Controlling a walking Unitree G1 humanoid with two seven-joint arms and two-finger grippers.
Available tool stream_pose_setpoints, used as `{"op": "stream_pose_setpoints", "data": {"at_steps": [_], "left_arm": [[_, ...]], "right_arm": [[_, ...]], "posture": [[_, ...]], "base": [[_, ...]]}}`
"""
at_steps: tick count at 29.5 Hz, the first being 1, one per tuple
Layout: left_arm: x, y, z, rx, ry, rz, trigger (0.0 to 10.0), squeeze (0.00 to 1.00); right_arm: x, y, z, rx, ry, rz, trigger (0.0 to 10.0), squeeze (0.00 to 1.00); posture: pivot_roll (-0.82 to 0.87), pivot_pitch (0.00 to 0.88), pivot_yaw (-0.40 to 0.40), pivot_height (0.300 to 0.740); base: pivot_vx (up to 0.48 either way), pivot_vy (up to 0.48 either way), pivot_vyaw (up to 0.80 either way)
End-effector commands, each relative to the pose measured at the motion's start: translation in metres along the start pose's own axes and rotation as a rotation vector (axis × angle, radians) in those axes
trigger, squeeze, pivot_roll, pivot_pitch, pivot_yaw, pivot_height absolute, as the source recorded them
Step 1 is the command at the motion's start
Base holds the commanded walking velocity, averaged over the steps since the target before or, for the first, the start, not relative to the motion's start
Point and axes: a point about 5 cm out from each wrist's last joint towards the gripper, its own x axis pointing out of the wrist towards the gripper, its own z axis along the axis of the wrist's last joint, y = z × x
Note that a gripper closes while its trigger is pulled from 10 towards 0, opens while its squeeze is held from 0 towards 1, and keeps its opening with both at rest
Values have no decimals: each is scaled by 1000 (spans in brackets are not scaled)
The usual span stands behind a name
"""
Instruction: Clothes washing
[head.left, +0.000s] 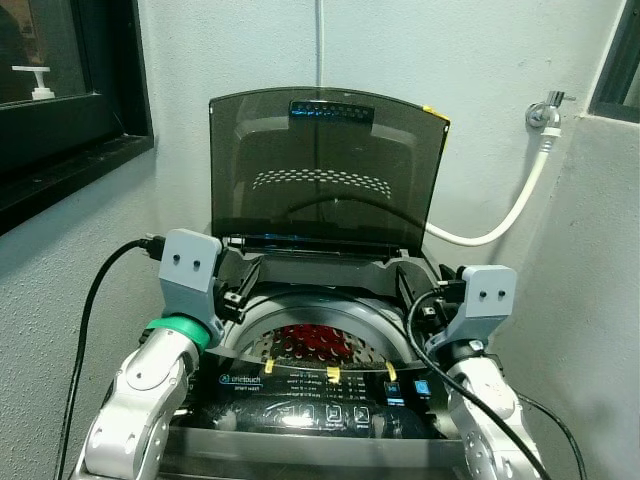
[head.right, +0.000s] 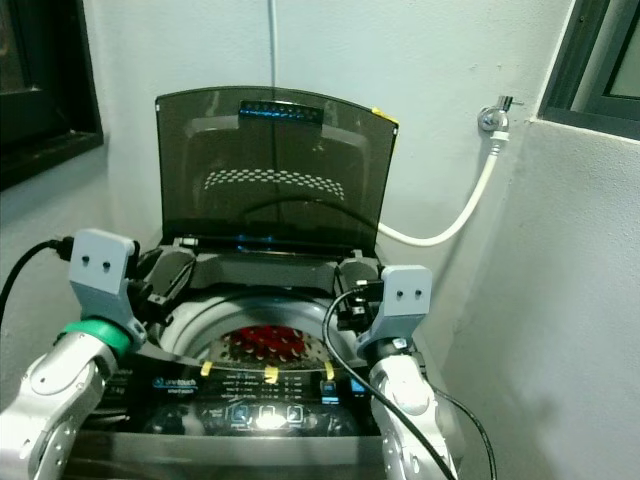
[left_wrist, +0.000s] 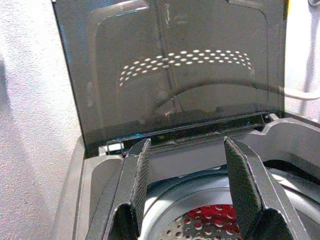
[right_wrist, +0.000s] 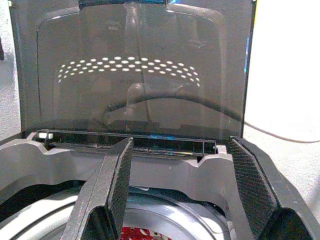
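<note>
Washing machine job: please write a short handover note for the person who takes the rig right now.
Left gripper: open, empty, above the drum's left rim.
Right gripper: open, empty, above the right rim.
Washing machine: lid upright and open; red clothing lies in the drum.
Done: the load appears to be inside.
Left: probably shut the lid, then start from the control panel.

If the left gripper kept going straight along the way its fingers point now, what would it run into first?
Most likely the raised smoked lid of the washing machine, near its hinge. The left gripper, open, points across the drum opening toward it; depth is hard to judge.
</note>
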Motion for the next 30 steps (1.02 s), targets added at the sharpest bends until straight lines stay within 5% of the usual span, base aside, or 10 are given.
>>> {"op": "stream_pose_setpoints", "data": {"at_steps": [1,30], "left_arm": [[1,-3,0,1,-2,-13,10000,0],[8,-11,3,-12,-33,-38,10000,0]], "right_arm": [[1,-3,-2,9,1,-14,10000,0],[3,-5,1,-2,-10,-20,10000,0]], "posture": [[104,10,-6,740],[86,0,-1,740]], "base": [[0,0,0],[0,0,0]]}}
